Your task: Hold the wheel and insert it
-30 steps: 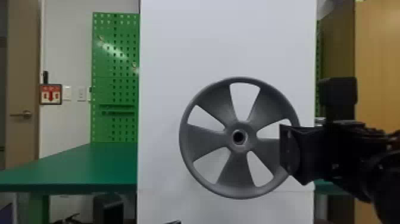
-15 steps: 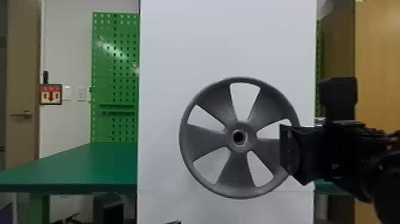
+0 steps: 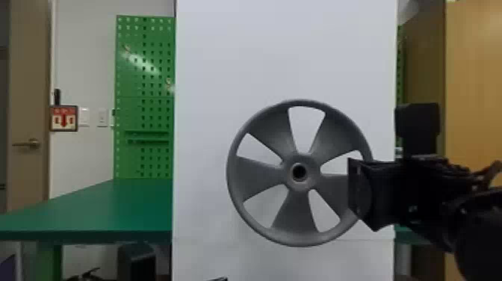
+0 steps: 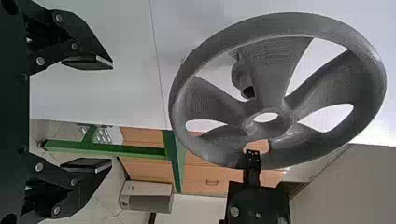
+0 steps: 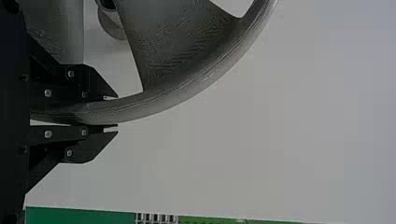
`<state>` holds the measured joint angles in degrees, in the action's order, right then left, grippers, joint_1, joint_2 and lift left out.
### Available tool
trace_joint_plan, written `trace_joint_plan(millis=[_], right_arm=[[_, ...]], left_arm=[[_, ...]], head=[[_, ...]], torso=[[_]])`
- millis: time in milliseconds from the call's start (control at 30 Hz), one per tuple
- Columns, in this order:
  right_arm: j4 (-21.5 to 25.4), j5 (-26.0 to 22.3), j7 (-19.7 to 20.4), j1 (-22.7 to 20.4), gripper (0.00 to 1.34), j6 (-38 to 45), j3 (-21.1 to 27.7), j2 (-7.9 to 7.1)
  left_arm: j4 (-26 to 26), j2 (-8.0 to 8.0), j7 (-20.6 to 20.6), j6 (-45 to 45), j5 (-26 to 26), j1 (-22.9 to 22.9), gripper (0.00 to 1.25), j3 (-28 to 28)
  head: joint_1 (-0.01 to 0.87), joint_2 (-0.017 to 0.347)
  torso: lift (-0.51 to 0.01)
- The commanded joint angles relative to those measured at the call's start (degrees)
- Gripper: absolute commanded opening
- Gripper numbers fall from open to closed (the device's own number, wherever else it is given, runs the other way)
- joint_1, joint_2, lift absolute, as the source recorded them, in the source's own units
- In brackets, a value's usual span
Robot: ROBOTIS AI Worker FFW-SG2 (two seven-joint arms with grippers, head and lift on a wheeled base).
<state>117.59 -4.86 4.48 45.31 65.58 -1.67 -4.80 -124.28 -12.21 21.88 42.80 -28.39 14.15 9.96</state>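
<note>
Wheel (image 3: 257, 173): upright, face toward the head camera, in front of the white panel (image 3: 231, 56). Its outline lies inside both side edges of the panel, nearer the right one. Wide plain panel lies above the rim; a narrower strip lies to the left and another below. The green table (image 3: 123, 209) extends from the panel's left edge, well apart from the rim in the head view.

Stub (image 4: 239, 74): round and grey, behind the wheel, seen through an opening between spokes in the left wrist view. Light passes through the hub's bore.

Right arm (image 3: 474, 224): enters low at the right edge and rises toward the wheel; the right gripper (image 3: 355, 190) lies roughly level, pointing inward. Its jaws are clamped on the rim, one on each face of it.

Left gripper (image 3: 218, 279): tip at the bottom edge, below the wheel. In the left wrist view its jaws stand wide apart, with open space between them.
</note>
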Motion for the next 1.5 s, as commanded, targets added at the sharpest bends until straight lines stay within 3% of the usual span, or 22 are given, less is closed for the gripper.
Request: trace_joint_plan(millis=[0,800,1467], right_arm=[[-1.9,-0.1,0.0,0.3,0.27,-1.4,0.0,-0.04],[-11.4,0.0,0.0,2.5,0.27,-9.2,-0.3,-0.13],[-15.9,0.6,0.0,3.6,0.27,-13.0,0.1,-0.3]], left_arm=[[0.0,-0.01,0.0,0.0,0.0,0.0,0.75,0.1],[0.1,-0.01,0.0,0.0,0.0,0.0,0.75,0.1],[0.2,-0.01,0.0,0.0,0.0,0.3,0.75,0.3]], head=[[0.0,0.012],[0.0,0.012],[0.0,0.012]], torso=[[-0.492],[-0.492],[-0.492]])
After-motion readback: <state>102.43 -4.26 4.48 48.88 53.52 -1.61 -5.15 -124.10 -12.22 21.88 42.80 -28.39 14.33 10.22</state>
